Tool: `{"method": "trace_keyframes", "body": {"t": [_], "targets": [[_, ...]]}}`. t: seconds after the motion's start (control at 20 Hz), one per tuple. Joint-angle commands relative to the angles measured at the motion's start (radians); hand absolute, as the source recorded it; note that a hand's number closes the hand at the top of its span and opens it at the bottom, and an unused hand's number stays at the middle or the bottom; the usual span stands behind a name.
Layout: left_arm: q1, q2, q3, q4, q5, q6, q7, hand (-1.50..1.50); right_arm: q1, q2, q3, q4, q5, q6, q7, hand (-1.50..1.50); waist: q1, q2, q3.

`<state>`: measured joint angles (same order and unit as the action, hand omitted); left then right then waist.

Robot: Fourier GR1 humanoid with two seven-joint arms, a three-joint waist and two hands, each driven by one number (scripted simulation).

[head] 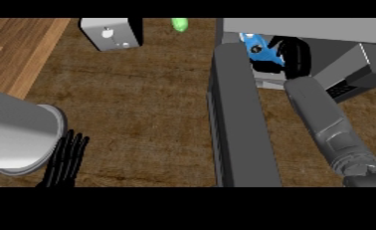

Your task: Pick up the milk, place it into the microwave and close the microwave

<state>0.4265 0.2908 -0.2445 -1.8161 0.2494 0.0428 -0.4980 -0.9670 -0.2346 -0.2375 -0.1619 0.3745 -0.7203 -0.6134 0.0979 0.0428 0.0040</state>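
Observation:
A blue milk carton sits inside the microwave at the upper right. My right hand reaches into the opening, its black fingers curled round the carton from the right. The microwave's dark grey door stands open, swung out toward me, left of my right forearm. Fingers up at the lower left, my left hand rests open, away from the microwave.
A grey toaster-like box stands at the back left. Something small and green lies at the back edge. A light wooden board runs along the left. The open door splits the brown counter.

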Motion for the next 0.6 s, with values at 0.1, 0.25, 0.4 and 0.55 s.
{"method": "trace_keyframes", "body": {"t": [0.1, 0.25, 0.4, 0.55], "targets": [[-0.042, -0.004, -0.014, 0.003, -0.041, 0.024, 0.031, -1.5, -0.049, -0.017, 0.026, 0.052, 0.048, -0.103, 0.045, -1.5, 0.024, 0.012, 0.001], [-0.019, 0.017, -0.011, 0.033, -0.053, -0.007, -0.021, -1.5, -0.044, -0.048, 0.05, 0.081, 0.078, -0.109, 0.063, -1.5, 0.042, 0.015, 0.0], [-0.053, -0.003, -0.027, 0.033, -0.062, 0.014, 0.017, -1.5, -0.066, -0.029, 0.058, 0.095, 0.086, -0.086, 0.082, -1.5, 0.035, 0.015, 0.001], [-0.075, -0.002, -0.014, 0.022, -0.056, 0.017, 0.03, -1.5, -0.079, -0.031, 0.065, 0.098, 0.091, -0.009, 0.066, -1.5, 0.032, 0.014, 0.002]]}}
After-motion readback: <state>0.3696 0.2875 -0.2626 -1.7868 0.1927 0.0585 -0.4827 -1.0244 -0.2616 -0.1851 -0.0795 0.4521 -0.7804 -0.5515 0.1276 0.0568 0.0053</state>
